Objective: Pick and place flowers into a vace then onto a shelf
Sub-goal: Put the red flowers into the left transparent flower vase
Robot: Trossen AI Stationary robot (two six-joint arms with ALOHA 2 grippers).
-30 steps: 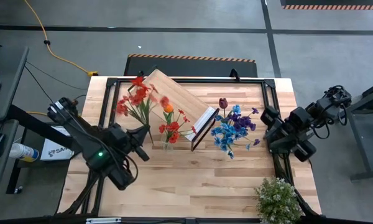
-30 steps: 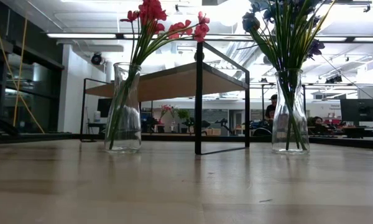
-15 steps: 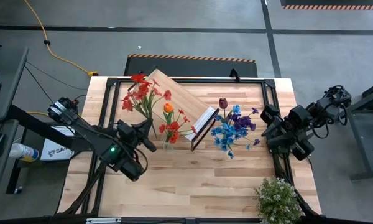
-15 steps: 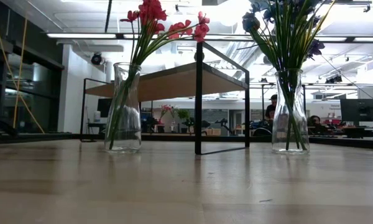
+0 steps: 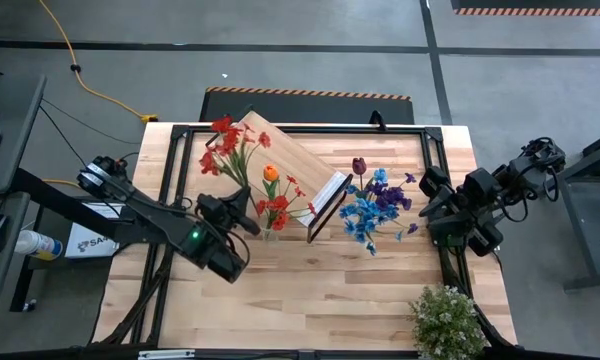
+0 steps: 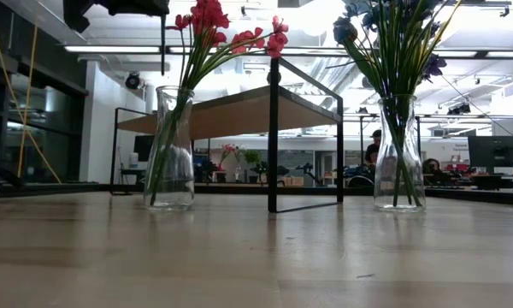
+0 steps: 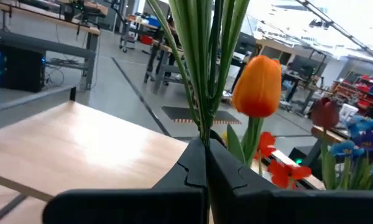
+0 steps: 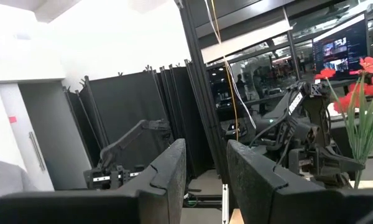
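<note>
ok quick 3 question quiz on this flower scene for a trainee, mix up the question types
1. True or false: the left gripper is shut on green flower stems.
2. Which arm waits at the table's right edge? A) left B) right
3. Fill in: in the low view, two glass ____ stand on the table.

Key:
1. True.
2. B: the right gripper is open, holding nothing, apart from the blue flowers.
3. Vases: left vase, right vase, with the shelf between them.

Red flowers (image 5: 225, 150) with an orange tulip (image 5: 270, 173) are held upright in a clear vase (image 6: 170, 150) left of the tilted light-wood shelf (image 5: 290, 160), while blue and purple flowers (image 5: 375, 205) stand in another vase (image 6: 399, 154) on its right.
</note>
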